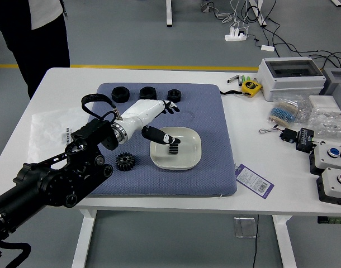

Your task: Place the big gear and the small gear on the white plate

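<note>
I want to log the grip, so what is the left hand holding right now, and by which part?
Nothing is held: the left hand is open, and the nearest gear sits on the plate.

L arm (75,176) reaches in from the L side, angled fwd & to the R. L hand (141,114) is open, back up; fingers (171,107) extended fwd & R, thumb (154,134) spread on the near side w/ a wide gap btwn.
</note>
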Motion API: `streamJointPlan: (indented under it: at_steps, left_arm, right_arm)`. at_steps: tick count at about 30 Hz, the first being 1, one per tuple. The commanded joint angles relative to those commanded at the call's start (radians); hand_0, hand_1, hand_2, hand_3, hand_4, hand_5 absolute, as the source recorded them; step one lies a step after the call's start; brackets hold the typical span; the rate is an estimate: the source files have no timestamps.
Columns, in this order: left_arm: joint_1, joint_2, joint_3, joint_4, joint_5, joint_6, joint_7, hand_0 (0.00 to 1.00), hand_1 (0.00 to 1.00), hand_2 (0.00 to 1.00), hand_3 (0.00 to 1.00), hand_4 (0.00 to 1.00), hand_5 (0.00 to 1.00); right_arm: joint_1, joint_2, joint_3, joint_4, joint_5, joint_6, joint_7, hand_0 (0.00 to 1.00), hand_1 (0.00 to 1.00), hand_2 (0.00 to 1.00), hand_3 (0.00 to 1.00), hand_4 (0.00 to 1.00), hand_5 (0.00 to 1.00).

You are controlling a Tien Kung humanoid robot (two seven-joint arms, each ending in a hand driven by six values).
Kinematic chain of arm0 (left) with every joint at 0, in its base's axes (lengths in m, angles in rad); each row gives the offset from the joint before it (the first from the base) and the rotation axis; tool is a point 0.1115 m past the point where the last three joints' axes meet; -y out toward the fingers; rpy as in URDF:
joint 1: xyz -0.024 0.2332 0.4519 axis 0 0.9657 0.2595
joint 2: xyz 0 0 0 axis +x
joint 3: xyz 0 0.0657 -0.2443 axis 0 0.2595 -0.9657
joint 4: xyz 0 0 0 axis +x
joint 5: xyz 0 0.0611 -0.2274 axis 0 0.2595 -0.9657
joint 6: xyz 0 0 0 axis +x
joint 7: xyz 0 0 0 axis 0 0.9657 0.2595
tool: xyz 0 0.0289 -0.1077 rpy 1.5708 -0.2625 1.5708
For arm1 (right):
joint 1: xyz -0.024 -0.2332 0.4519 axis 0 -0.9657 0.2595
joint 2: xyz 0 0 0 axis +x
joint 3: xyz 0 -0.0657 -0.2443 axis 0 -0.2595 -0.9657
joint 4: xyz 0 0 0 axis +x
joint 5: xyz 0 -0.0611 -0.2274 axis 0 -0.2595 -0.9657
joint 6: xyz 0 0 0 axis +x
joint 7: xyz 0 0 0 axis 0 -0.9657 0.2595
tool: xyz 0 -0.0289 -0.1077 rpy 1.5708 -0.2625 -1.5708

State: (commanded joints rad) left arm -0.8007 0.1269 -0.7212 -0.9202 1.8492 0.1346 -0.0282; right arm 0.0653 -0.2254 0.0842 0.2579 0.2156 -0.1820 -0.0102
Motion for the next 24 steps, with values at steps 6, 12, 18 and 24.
streamJointPlan:
  at_steps: [6, 12, 18, 24]
  left_arm:
    - [0.029, 0.024, -0.073, -0.045, -0.007, -0.032, 0.001, 0.703, 0.724, 0.808, 0.767, 0.998, 0.401]
    - [0.046, 0.065, -0.14, -0.113, 0.005, -0.172, 0.082, 0.683, 0.693, 0.746, 0.75, 0.998, 0.424]
    - [0.056, 0.098, -0.166, -0.154, 0.008, -0.362, 0.136, 0.68, 0.701, 0.753, 0.748, 0.998, 0.421]
    - [0.088, 0.131, -0.178, -0.212, 0.018, -0.427, 0.166, 0.68, 0.696, 0.752, 0.744, 0.998, 0.417]
  right_arm:
    - [-0.002, 0.001, -0.001, -0.001, 0.003, 0.0, 0.001, 0.699, 0.677, 0.753, 0.623, 0.835, 0.745]
    - [-0.005, 0.002, -0.005, -0.003, 0.013, 0.002, 0.004, 0.7, 0.677, 0.754, 0.624, 0.836, 0.743]
    - [-0.005, 0.001, -0.004, -0.004, 0.01, 0.002, 0.005, 0.7, 0.676, 0.754, 0.624, 0.836, 0.744]
    - [-0.006, 0.002, -0.003, -0.004, 0.006, 0.003, 0.004, 0.7, 0.676, 0.754, 0.624, 0.836, 0.743]
